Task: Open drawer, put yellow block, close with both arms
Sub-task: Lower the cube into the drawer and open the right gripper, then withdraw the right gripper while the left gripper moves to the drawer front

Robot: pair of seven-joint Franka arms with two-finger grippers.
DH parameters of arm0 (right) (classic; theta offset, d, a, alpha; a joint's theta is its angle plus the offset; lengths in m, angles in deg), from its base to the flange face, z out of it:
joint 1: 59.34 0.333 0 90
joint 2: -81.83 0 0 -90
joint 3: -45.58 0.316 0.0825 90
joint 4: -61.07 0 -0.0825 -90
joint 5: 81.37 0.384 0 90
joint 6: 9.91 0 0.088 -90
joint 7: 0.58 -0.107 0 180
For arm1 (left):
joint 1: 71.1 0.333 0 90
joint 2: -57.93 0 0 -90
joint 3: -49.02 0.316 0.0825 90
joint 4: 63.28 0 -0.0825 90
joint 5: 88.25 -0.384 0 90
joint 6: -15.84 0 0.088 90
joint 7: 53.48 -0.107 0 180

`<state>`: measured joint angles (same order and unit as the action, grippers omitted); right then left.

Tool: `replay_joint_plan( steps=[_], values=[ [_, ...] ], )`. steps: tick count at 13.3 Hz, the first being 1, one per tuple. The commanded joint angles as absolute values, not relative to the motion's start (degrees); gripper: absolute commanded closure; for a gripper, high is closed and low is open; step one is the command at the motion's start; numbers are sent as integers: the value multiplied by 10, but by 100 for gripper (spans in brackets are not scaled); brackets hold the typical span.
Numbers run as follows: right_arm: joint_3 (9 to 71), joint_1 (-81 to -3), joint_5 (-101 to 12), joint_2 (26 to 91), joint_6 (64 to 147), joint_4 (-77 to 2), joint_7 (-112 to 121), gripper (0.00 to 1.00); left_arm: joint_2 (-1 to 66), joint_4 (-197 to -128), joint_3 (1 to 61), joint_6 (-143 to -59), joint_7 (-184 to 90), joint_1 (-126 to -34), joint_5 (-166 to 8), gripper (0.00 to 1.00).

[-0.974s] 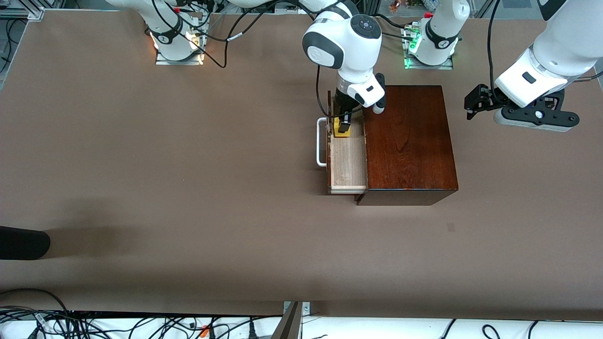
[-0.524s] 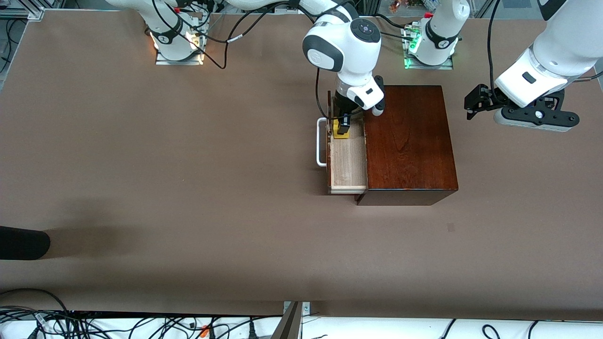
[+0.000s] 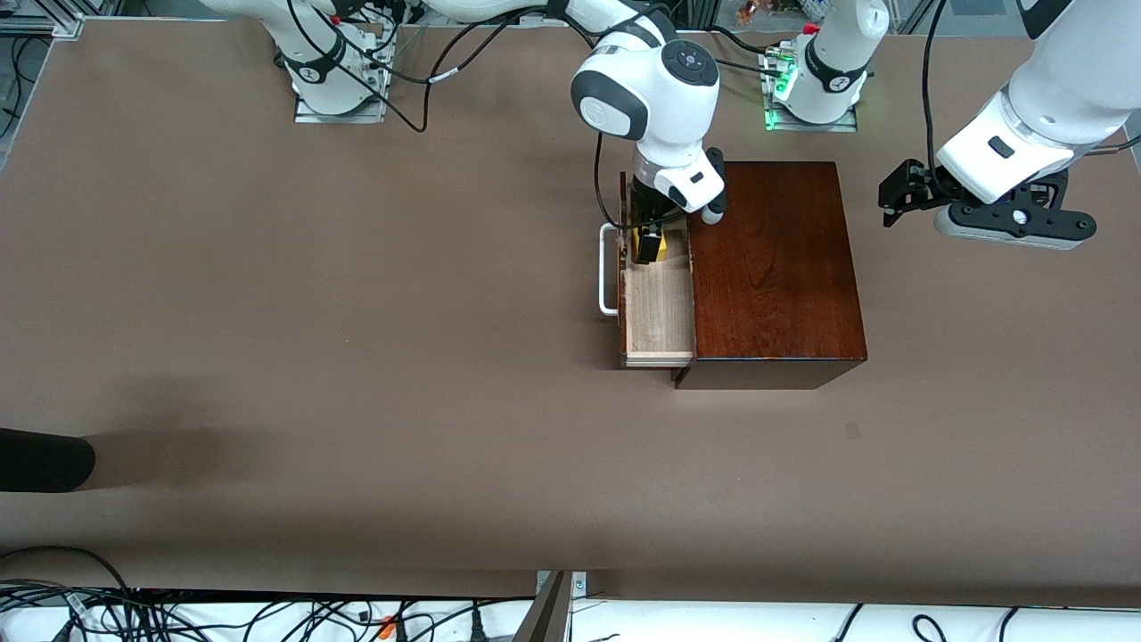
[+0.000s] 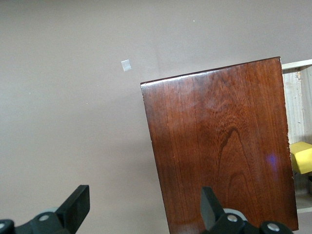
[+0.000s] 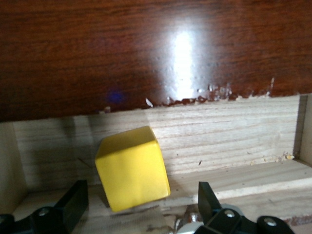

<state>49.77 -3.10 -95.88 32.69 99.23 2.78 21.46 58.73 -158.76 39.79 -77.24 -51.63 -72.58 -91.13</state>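
Found the yellow block [image 5: 131,168] inside the drawer [image 3: 658,312], at the end of the pale tray farther from the front camera, tipped slightly rather than sitting square, over by the drawer's handle side, with bare tray between it and the glossy box [image 3: 771,259]. Saw the drawer pulled out toward the right arm's end of the table, with its white handle [image 3: 609,270] beside the dark front. Made out only a sliver of yellow in the front view, mostly covered by the right gripper [image 3: 649,234] reaching down into the tray. Got the clearer account from the right wrist view: right gripper [image 5: 141,190] spread wider than the cube, one black finger [image 5: 73,204] on either side, a gap showing at each face, so gripping nothing. Could not tell from that view whether the cube lay flat on the tray floor. Caught a corner of the same cube [image 4: 302,157] in the left wrist view, peeping past the box top, along with a small pale square mark [image 4: 126,65] on the brown table [image 3: 357,312]. Noted the left gripper [image 3: 891,194] hanging in the air over bare table beside the box, toward the left arm's end, waiting, with its fingers [image 4: 78,200] spread wide and nothing between them.
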Motion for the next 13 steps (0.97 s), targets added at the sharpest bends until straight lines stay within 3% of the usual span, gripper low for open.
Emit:
replay_joint_plan(
  steps=[1,5,9,13],
  values=[
    [504,-50,-947,352,951,45,220,0,585,-1574,394,-761,-526,-723,-916,0],
    [498,-123,-913,455,899,44,219,0,577,-1569,394,-761,-521,-722,-907,0],
    [486,-238,-881,561,776,32,213,0,545,-1567,392,-760,-526,-734,-838,0],
    [323,-260,-719,652,775,-78,211,0,450,-1523,358,-765,-519,-806,-803,0]
  ],
)
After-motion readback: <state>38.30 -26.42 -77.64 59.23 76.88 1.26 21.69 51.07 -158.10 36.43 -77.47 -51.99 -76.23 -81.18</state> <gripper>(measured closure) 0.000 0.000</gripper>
